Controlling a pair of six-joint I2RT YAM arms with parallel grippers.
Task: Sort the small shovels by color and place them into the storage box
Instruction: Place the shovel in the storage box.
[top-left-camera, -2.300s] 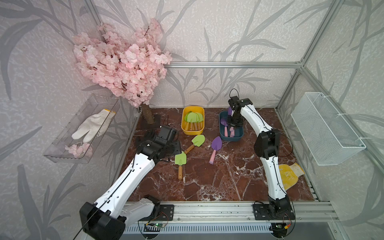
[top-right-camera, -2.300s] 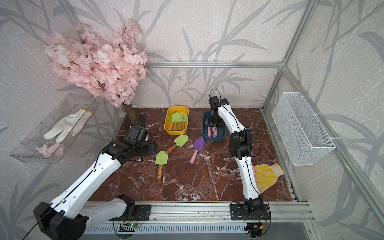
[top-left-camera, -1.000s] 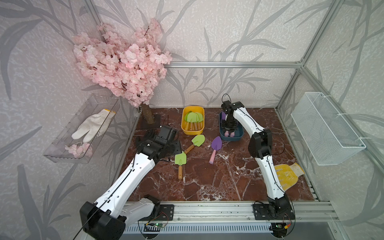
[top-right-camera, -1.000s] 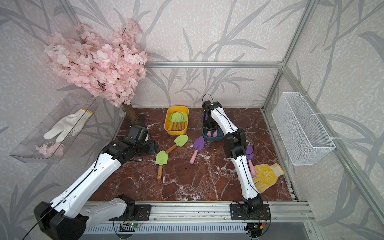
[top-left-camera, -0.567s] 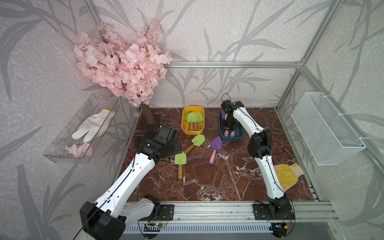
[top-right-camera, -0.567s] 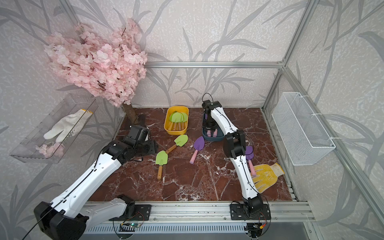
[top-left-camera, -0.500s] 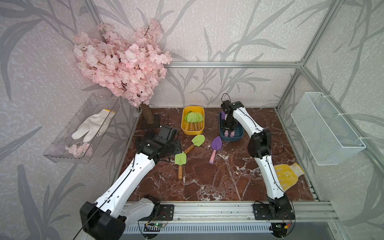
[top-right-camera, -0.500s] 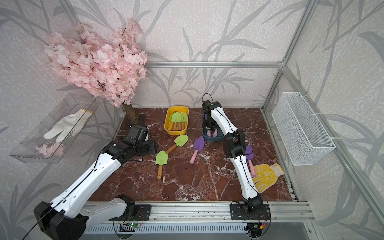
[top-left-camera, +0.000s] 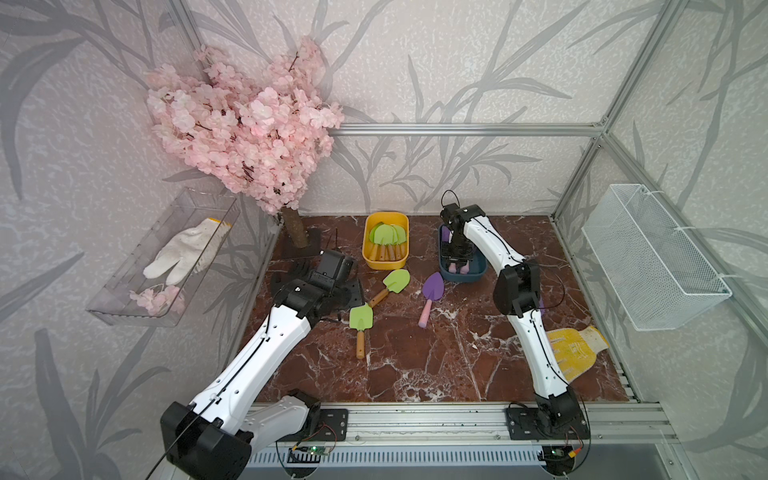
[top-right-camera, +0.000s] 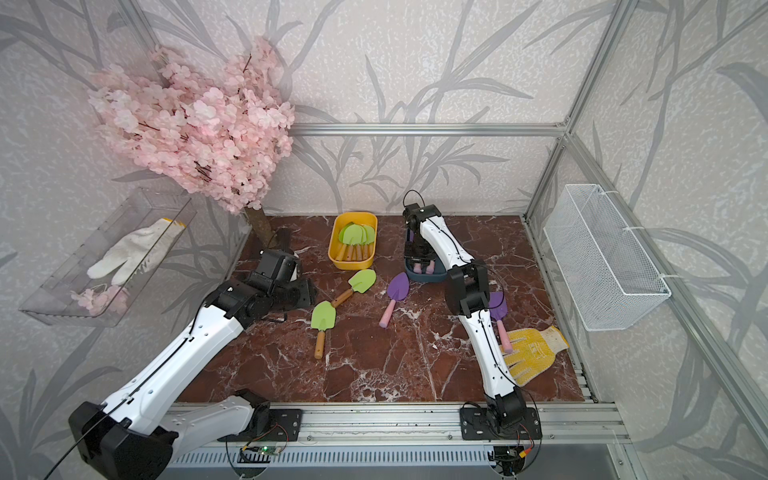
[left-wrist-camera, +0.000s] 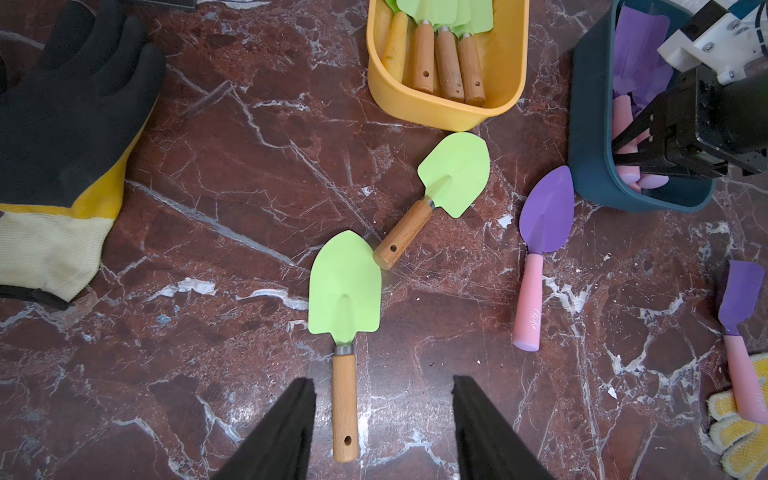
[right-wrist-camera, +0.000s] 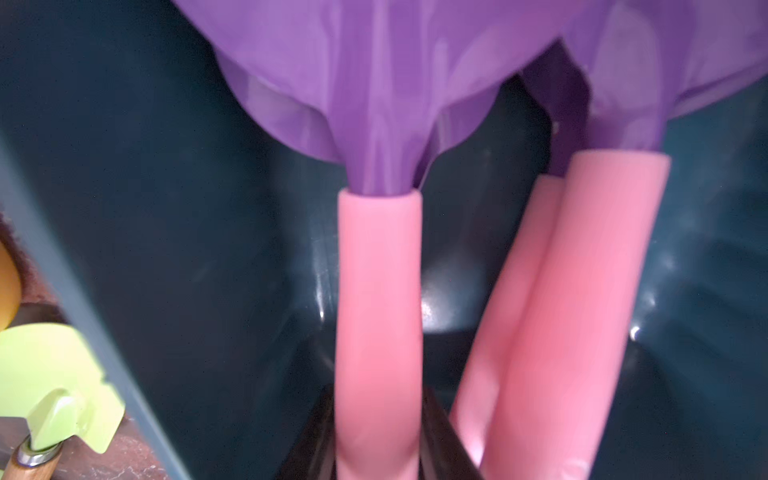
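Observation:
My right gripper (right-wrist-camera: 379, 436) is down inside the dark blue storage box (top-left-camera: 478, 272) and is shut on the pink handle of a purple shovel (right-wrist-camera: 378, 291). Other purple shovels lie beside it in that box. The yellow box (top-left-camera: 365, 253) holds several green shovels (top-left-camera: 388, 235). On the marble lie two green shovels (left-wrist-camera: 345, 291) (left-wrist-camera: 455, 174) and a purple one (left-wrist-camera: 544, 208). A second purple one (top-right-camera: 498, 307) lies by the right arm. My left gripper (left-wrist-camera: 382, 390) is open above the nearer green shovel's wooden handle, without touching it.
A black-and-yellow glove (left-wrist-camera: 62, 124) lies to the left of the shovels. A yellow knit glove (top-left-camera: 575, 349) lies at the right. A pink blossom tree (top-left-camera: 245, 137) stands in the back left corner. A clear tray (top-left-camera: 124, 307) and a wire basket (top-left-camera: 652, 257) hang on the side walls.
Since the earliest frames my right gripper has shifted a little left and down into the blue box with the purple shovel. It has kept still over the last second. The left arm has not moved.

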